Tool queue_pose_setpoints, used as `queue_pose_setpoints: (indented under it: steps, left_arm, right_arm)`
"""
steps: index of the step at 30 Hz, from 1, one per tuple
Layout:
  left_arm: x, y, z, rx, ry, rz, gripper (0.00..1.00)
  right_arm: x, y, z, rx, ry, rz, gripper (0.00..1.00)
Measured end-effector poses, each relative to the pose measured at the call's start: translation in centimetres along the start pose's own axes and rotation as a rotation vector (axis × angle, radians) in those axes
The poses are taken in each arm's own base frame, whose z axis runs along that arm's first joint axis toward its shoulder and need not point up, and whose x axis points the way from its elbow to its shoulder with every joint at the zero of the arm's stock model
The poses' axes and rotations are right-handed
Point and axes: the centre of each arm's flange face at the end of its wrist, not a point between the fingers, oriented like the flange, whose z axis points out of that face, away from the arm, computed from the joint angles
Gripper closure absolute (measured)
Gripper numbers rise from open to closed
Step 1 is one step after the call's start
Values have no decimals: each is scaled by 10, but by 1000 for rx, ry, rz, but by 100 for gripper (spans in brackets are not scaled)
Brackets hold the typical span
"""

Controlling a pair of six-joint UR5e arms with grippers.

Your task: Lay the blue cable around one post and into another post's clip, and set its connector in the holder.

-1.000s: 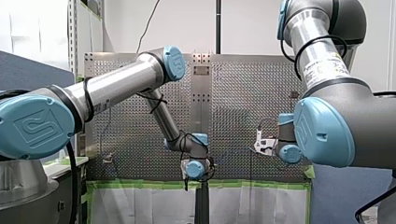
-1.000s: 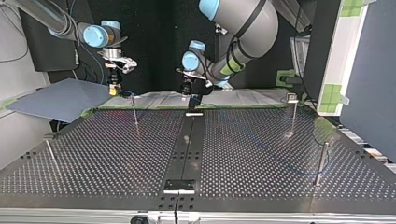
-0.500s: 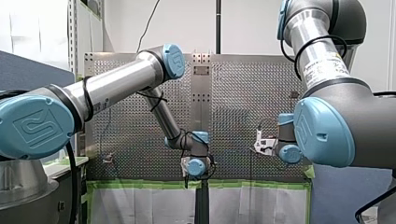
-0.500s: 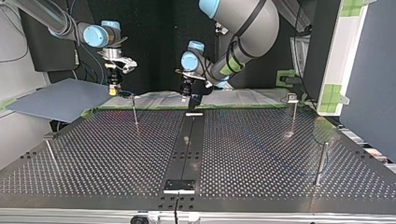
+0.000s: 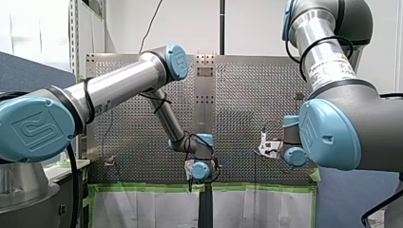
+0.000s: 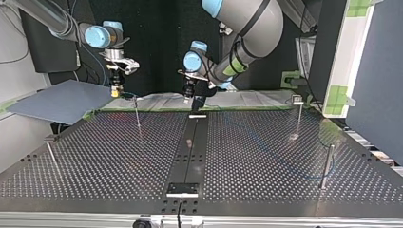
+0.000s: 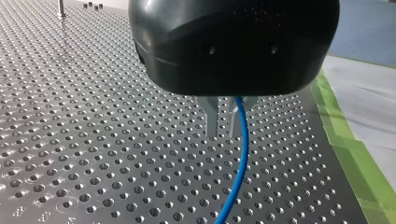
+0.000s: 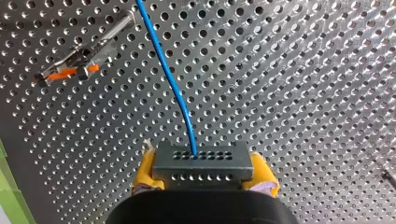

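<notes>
Early stage: left gripper [image 7: 224, 132] pinches the blue cable [image 7: 241, 154] just above the table [image 7: 93, 140], right gripper [image 8: 202, 176] clamps the connector [image 8: 201, 161], held aloft; the cable already runs around a post [image 6: 137, 115]; clipping and seating the connector apparently both remain.

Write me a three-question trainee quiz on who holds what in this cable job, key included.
1. True or false: my right gripper is shut on the connector.
2. In the left wrist view, the blue cable: A) hangs down from my left gripper towards the perforated table; B) lies coiled on green tape; C) wraps a post.
3. Fill in: my right gripper's pads are ____.

Key: 1 true; 2 A; 3 yellow.
</notes>
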Motion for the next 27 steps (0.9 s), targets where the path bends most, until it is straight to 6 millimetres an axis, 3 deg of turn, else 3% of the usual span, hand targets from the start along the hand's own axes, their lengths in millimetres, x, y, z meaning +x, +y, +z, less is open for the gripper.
queue_pose_setpoints:
  steps: [27]
  left_arm:
    - [-7,7,10,-27,30,-73,85]
  right_arm:
    - [0,0,0,0,-3,0,100]
